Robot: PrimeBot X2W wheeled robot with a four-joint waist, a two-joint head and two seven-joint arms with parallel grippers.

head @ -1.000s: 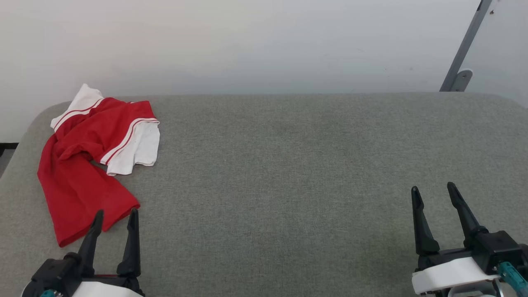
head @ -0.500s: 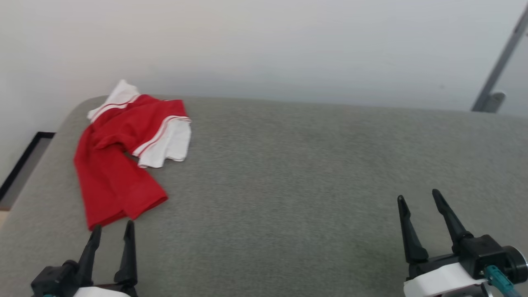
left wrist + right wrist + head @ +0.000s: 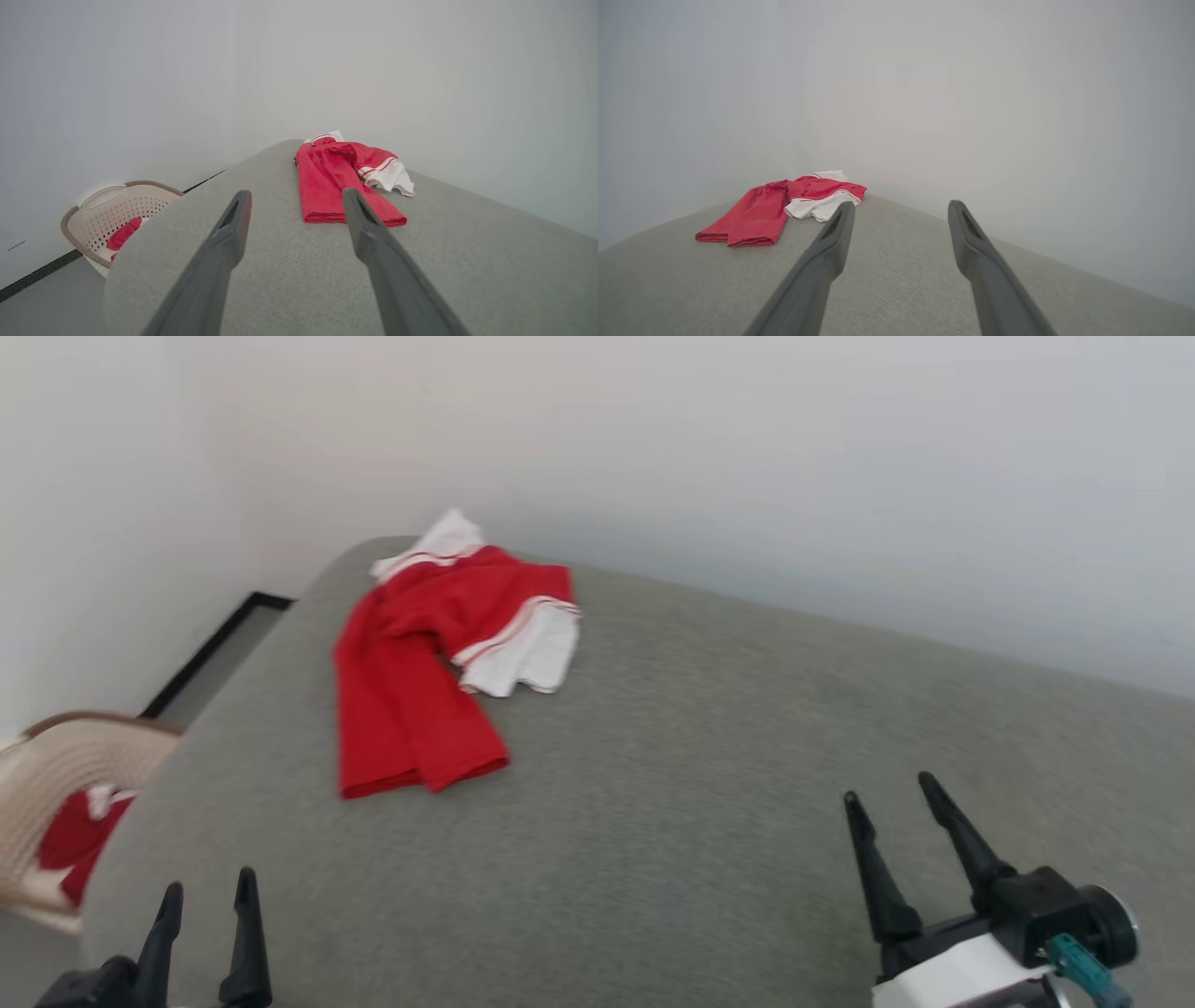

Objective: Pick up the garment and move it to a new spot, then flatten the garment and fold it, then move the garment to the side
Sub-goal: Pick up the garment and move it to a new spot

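Left gripper (image 3: pixel 209 880): lower left of the head view, fingers spread, pointing up-frame, empty. Right gripper (image 3: pixel 889 786): lower right, fingers likewise spread and empty, leaning slightly left. The garment (image 3: pixel 411 709) lies crumpled on the grey padded surface (image 3: pixel 709 747), upper centre-left, well apart from both grippers. Since the earlier frame the camera has swung left: the garment appears nearer frame centre, and a basket (image 3: pixel 65 775) has entered at the left edge.

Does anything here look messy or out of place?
Yes: the garment lies crumpled and twisted near the far left corner of the grey table, one white sleeve flopped sideways. Nothing looks spilled or damaged.
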